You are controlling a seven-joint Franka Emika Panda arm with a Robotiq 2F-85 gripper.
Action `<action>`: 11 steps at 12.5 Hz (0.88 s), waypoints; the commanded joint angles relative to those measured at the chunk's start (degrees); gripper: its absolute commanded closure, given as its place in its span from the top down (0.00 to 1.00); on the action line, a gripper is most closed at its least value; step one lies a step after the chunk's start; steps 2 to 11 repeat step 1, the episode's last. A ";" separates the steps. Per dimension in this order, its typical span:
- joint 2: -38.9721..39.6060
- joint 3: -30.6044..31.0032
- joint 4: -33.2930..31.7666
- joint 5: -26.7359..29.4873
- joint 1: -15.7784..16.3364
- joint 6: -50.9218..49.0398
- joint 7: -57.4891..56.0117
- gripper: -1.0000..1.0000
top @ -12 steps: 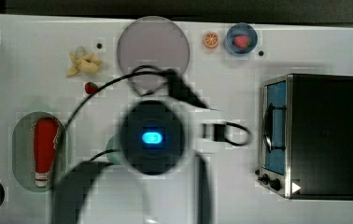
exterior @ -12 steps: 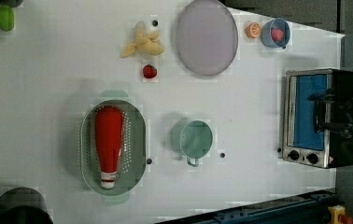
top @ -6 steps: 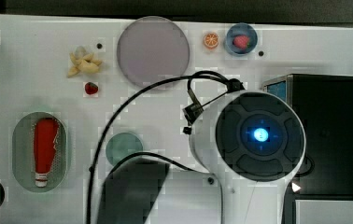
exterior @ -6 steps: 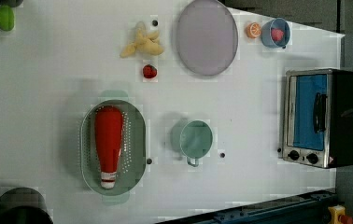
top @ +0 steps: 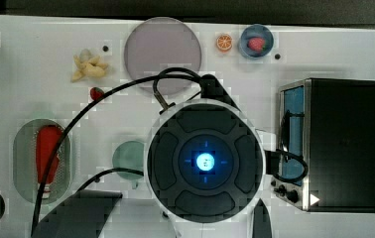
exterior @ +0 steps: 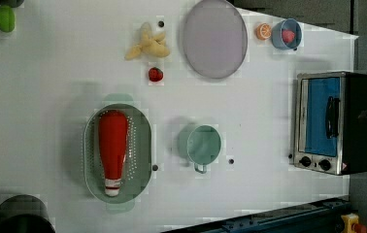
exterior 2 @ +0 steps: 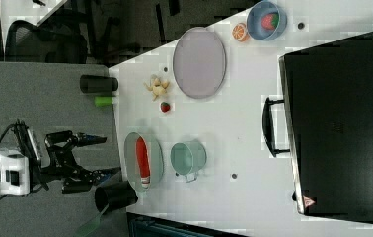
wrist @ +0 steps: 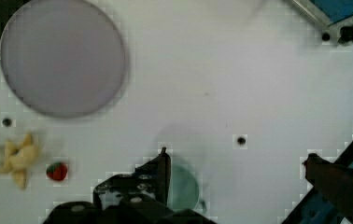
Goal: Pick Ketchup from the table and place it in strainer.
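Swinging back over the table's middle, the claw [wrist: 235, 163] gapes empty; Ketchup [exterior: 112, 150] lies in the strainer [exterior: 141, 145], well clear: placed.

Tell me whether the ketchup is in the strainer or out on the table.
In. The Ketchup lies flat inside the strainer, lengthwise on its perforated bottom, cap toward the left view's bottom.

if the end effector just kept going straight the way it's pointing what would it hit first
Probably the bare white table. In the wrist view the open end effector points down at it beside the green cup; one finger lines up close to the cup's edge, though depth is unclear.
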 commanded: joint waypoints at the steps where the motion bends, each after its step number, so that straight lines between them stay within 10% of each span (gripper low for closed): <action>1: -0.05 -0.53 0.19 2.09 -0.44 -0.57 0.25 1.00; 11: -0.05 -0.53 0.19 2.09 -0.44 -0.57 0.25 1.00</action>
